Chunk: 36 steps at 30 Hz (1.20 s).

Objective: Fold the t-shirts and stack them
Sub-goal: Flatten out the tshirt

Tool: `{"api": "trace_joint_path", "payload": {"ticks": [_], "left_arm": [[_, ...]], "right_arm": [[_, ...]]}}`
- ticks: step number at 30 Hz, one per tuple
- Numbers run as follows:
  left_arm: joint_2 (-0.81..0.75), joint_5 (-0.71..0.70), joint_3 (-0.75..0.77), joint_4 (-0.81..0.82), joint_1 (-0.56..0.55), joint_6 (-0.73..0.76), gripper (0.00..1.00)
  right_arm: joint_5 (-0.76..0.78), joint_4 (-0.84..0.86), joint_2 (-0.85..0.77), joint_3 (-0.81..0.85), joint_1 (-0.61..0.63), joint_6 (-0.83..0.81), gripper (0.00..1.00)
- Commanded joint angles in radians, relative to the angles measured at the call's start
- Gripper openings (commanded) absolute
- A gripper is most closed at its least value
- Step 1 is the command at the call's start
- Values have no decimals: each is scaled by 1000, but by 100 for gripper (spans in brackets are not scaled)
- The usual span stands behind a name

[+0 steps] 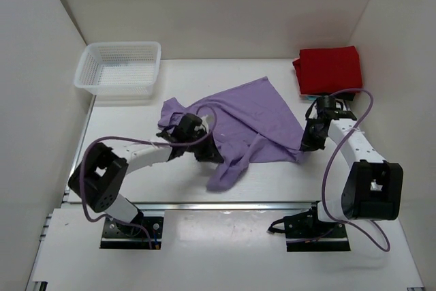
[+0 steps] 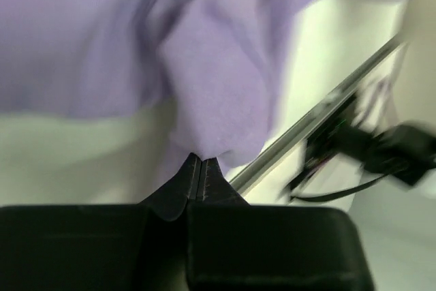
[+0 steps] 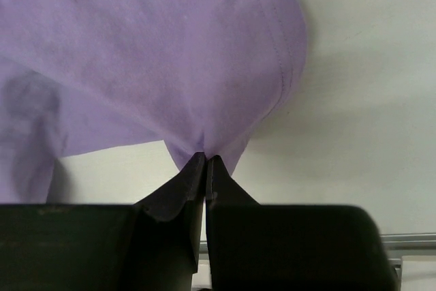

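We count one white mesh basket (image 1: 119, 85), standing at the far left corner of the worktop (image 1: 272, 182).

Next come the arms, two in all, bolted at the near edge. The left arm (image 1: 129, 158) reaches in toward the middle. Its left gripper (image 2: 202, 167) is closed, both fingers pressed together at the tips. In the left wrist view purple cloth runs right down to those tips, so we read it as pinching a fold, though that view is blurred. From above, this gripper sits at the near left edge of the purple shirt (image 1: 252, 110).

We count three shirts, one of them a folded teal one showing under the red. The purple shirt lies unfolded and rumpled across the middle of the worktop. One bunched part lies at its far left, toward the basket, and a narrow part trails toward the near edge.

The right gripper (image 3: 206, 161) holds the same purple shirt at its near right corner. Its fingers are closed on the cloth right at the hem, which fans out from the tips.

The red shirt (image 1: 329, 69) lies folded into a neat rectangle at the far right corner, just beyond the wrist of the right arm (image 1: 351, 144). It is near the purple shirt but not touching it.
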Motion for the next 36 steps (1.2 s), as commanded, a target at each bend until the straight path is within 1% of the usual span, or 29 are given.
{"api": "trace_joint_path", "payload": {"ticks": [1,2,4,5,6,7,8,9,10,11,12,13,14,15,16,17,18,19,20,21,22,23,24,26,28,31,32,33,36], "left_arm": [[-111,-63,234,-98,71,25,0],[-103,-61,277,-118,107,28,0],[-77,-38,456,-149,165,36,0],[-31,-29,513,-172,211,34,0],[-8,-17,641,-189,245,39,0],[53,-6,811,-236,289,49,0],[120,-12,1004,-265,321,68,0],[196,-20,1116,-337,349,97,0],[275,-39,1334,-418,375,105,0],[313,-41,1444,-449,410,105,0],[346,-58,1626,-483,429,100,0],[385,-75,1761,-546,457,85,0],[391,-69,1793,-578,493,73,0],[371,-54,1775,-576,512,72,0],[320,-50,1676,-568,535,83,0],[226,-55,1604,-525,538,95,0],[174,-75,1437,-496,544,106,0],[75,-98,1282,-403,544,102,0],[-16,-115,1232,-388,549,102,0],[-75,-133,1160,-385,555,106,0],[-95,-156,1152,-396,556,121,0],[-118,-179,1160,-426,560,135,0],[-120,-196,1198,-469,557,149,0],[-109,-192,1261,-509,560,158,0],[-101,-172,1290,-502,564,131,0],[-66,-133,1282,-468,572,86,0],[-36,-118,1284,-465,572,74,0],[1,-100,1291,-451,570,68,0],[108,-73,1365,-440,587,63,0]], "right_arm": [[-18,-7,-39,120,-27,14,0],[-10,-7,-37,166,-31,21,0],[-64,-1,-17,299,-51,41,1],[-62,-4,-3,342,-53,53,0],[-78,-9,27,466,-61,51,0],[-90,-20,55,604,-67,43,0],[-85,-35,93,681,-68,43,0],[-79,-43,112,833,-67,40,0],[-78,-50,148,956,-71,40,0],[-85,-49,152,1018,-73,46,0],[-90,-41,165,1087,-82,49,0],[-90,-34,161,1114,-82,60,0],[-82,-34,152,1137,-82,57,0],[-64,-40,144,1136,-81,55,0],[-49,-44,124,1124,-73,52,0],[-38,-52,115,1092,-74,48,0],[-38,-64,88,1050,-73,43,0],[-21,-64,57,1019,-68,35,0],[-3,-75,51,1012,-49,29,0],[37,-73,17,1008,-23,11,0],[84,-72,-6,1017,-9,-1,0],[91,-72,-23,1031,10,-14,1],[141,-69,-29,1045,15,-31,0],[151,-52,-49,1057,-1,-22,0],[148,-29,-54,1085,-7,-25,0],[100,-11,-2,1116,-11,-20,0],[52,-1,24,1110,-25,0,0],[51,8,49,1117,-21,9,0],[33,23,139,1160,-13,9,0]]}}
